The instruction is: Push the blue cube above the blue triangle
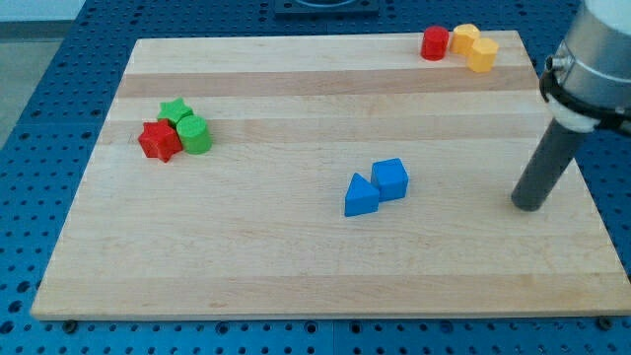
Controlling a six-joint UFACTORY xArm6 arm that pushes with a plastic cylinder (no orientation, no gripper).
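Nearest to the view's bottom, the wooden board (296, 286) lay on a blue table with holes (59, 59). A little below the middle of the board stood the blue triangle (361, 195), and the blue cube (390, 179) was touching it, at about two o'clock from the triangle, so it sat up and to the view's right of it and not straight above. My tip (528, 205) rested on the board well apart from these two blocks, at about three o'clock from the cube, near the board's right edge. The arm had no pincer at all, only the dark rod, so nothing was opened or closed and it held nothing. Farther up, on the view's left, three blocks stood close together: the red star (159, 141), the green star (176, 111) at about one o'clock from it, and the green cylinder (195, 134) just beside both. Farthest, at the board's top right corner, stood the red cylinder (435, 43), then the yellow heart (463, 38) at its three o'clock, and the yellow block (482, 54), whose shape I could not tell surely.
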